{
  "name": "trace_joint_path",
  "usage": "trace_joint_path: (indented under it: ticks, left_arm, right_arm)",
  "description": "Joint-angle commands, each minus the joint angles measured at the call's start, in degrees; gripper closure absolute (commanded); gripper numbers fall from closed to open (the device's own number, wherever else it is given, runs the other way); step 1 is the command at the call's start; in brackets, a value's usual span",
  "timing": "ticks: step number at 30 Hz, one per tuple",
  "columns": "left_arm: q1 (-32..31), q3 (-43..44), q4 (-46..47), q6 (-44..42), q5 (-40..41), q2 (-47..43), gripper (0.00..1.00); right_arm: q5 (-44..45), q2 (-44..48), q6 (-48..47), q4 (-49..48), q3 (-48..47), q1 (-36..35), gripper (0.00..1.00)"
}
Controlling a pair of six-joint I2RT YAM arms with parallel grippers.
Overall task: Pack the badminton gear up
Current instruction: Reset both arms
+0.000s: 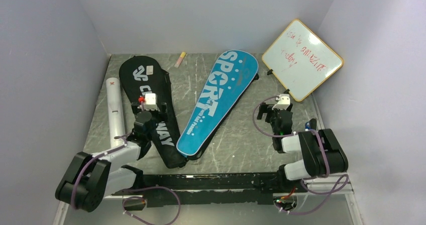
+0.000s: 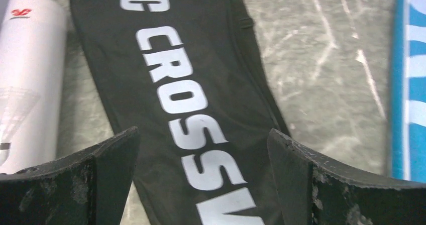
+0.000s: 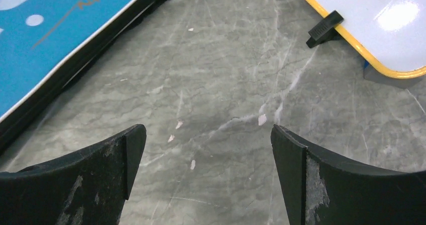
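The black cover [image 1: 146,77] is lying flat on the grey, marble-veined desk [image 1: 241,139]. It is long and teardrop-shaped, of matt fabric with big white letters. Just beside it on the left, a smooth white cardboard tube [image 1: 115,112] is lying. On its right the blue cover [image 1: 218,102] is lying slanted, and their narrow ends are meeting. The left jaws are standing wide apart above the black cover, holding nothing. The right jaws are also standing apart, over bare desk between the blue cover and the whiteboard [image 1: 301,59].

Whiteboard [image 1: 303,59] writing too small to read — left arm [image 1: 123,152] hides (partly) lettering on black cover [image 1: 145,77]
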State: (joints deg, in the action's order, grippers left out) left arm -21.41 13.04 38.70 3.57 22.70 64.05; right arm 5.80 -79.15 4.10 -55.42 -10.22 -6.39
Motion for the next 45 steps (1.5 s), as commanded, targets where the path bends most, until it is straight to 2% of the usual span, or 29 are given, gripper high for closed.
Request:
trace_joint_path:
  ticks: [1, 3, 5, 6, 7, 12, 14, 16, 19, 24, 26, 28, 29, 31, 33, 36, 38, 45]
  left_arm:
    - [4.87, -0.96, 11.91, -1.77, -3.81, 4.06, 0.0]
    - [6.44, -1.72, 15.58, -1.93, -5.36, 6.01, 0.0]
    - [7.82, -2.56, 18.71, -2.09, -8.63, 7.64, 0.0]
    - [8.35, -2.73, 20.15, -2.66, -10.15, 8.58, 0.0]
    - [8.66, -2.47, 20.71, -2.84, -11.22, 9.95, 0.0]
    - [10.09, -0.53, 23.1, -5.36, -14.11, 15.92, 0.0]
    - [10.31, 0.67, 21.33, -6.22, -14.58, 16.69, 0.0]
    - [10.5, -0.01, 24.33, -6.39, -14.22, 17.37, 0.0]
    - [10.6, -0.17, 23.8, -7.47, -15.5, 17.26, 0.0]
    - [10.6, -0.53, 37.68, -10.46, -19.48, 29.42, 0.0]
    - [10.6, 3.22, 27.19, -10.37, -20.42, 27.65, 0.0]
    - [10.7, 3.15, 30.15, -8.73, -16.19, 29.67, 0.0]
    - [10.69, 3.76, 26.83, -8.55, -16.16, 28.28, 0.0]
    - [10.69, 3.06, 30.63, -8.69, -15.86, 29.58, 0.0]
    - [10.69, 3.75, 27.08, -8.59, -16.03, 28.4, 0.0]
    - [10.69, 3.19, 30.3, -8.7, -15.93, 29.43, 0.0]
    - [10.69, 3.59, 27.83, -8.6, -16.02, 28.71, 0.0]
    - [10.69, 3.23, 30.0, -8.67, -15.9, 29.39, 0.0]
  right_arm:
    - [4.9, -7.16, 0.95, -15.26, 0.01, 0.47, 0.0]
    - [2.82, -13.23, -1.53, -25.94, 0.75, 0.33, 0.0]
    - [-1.29, -10.97, -2.86, -15.32, -2.33, 0.05, 0.0]
    - [-2.7, -12.76, -3.56, -16.27, -3.26, 0.03, 0.0]
    - [-2.99, -12.06, -3.65, -10.89, -4.99, 0.05, 0.0]
    - [-3.35, -12.22, -3.66, -11.95, -4.88, -0.03, 0.0]
    - [-2.87, -12.34, -3.66, -12.48, -4.67, -0.26, 0.0]
    - [-3.06, -12.45, -3.66, -12.82, -4.68, -0.28, 0.0]
    - [-3.06, -12.5, -3.66, -12.65, -4.64, -0.25, 0.0]
    - [-3.08, -12.38, -3.66, -12.65, -4.64, -0.26, 0.0]
    - [-3.07, -12.49, -3.66, -12.78, -4.68, -0.22, 0.0]
    - [-3.03, -12.42, -3.66, -12.76, -4.64, -0.22, 0.0]
    - [-3.06, -12.39, -3.66, -12.72, -4.64, -0.23, 0.0]
    - [-3.08, -12.5, -3.66, -12.77, -4.64, -0.23, 0.0]
    - [-3.08, -12.44, -3.66, -12.74, -4.69, -0.22, 0.0]
    - [-3.0, -12.46, -3.66, -12.79, -4.64, -0.23, 0.0]
    - [-3.07, -12.5, -3.66, -12.7, -4.64, -0.28, 0.0]
    - [-3.03, -12.45, -3.66, -12.7, -4.64, -0.26, 0.0]
